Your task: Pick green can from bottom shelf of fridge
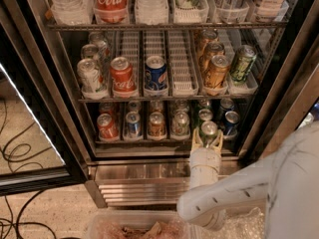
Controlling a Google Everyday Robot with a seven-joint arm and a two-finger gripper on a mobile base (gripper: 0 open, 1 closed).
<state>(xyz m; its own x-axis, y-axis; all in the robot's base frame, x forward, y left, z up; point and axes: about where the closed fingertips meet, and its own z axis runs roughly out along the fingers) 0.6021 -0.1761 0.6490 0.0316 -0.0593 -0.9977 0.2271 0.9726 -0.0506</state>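
Reaching into the fridge (281,78), your gripper (208,139) sits at the front lip of the bottom shelf (149,142), second lane from the right. The green can (208,129) stands upright between the jaws; they grip it.

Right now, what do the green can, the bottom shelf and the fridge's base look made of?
Green can: likely aluminium, shiny silver top and rim; its side is mostly hidden by the gripper, which sits at it at the shelf front. Bottom shelf: bare metal by its dull grey glinting front lip. Fridge, base panel: ribbed, brushed stainless steel by look, with soft reflections.
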